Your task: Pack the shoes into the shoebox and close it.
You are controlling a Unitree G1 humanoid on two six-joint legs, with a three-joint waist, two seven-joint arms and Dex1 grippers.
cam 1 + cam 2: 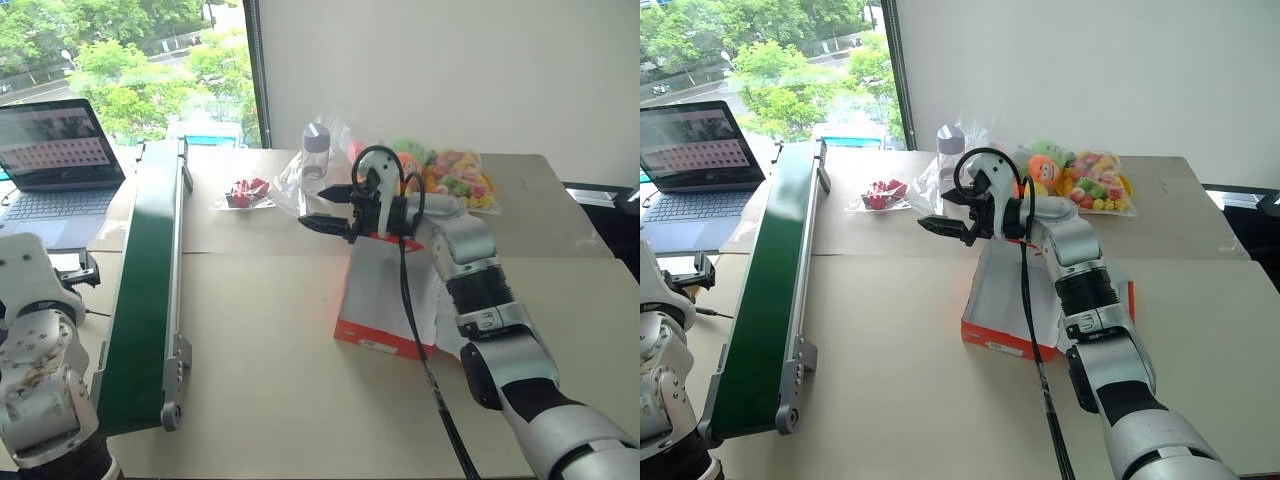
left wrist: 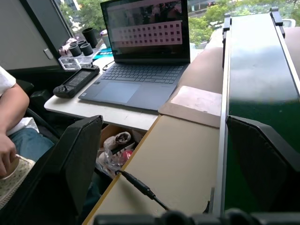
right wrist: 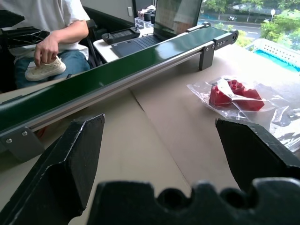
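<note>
The shoebox lies on the tan table, its white surface facing up with orange-red edges; my right arm covers its far side. My right gripper hangs open and empty over the box's far left corner, pointing toward the conveyor. One cream-white shoe rests on a seated person's lap under their hand, beyond the conveyor. My left gripper is open and empty, out at the table's left edge, facing the laptop.
A long green conveyor belt runs along the table's left side. A laptop sits beyond it. At the back stand a clear bottle, a bag of red pieces and a bag of colourful plush toys.
</note>
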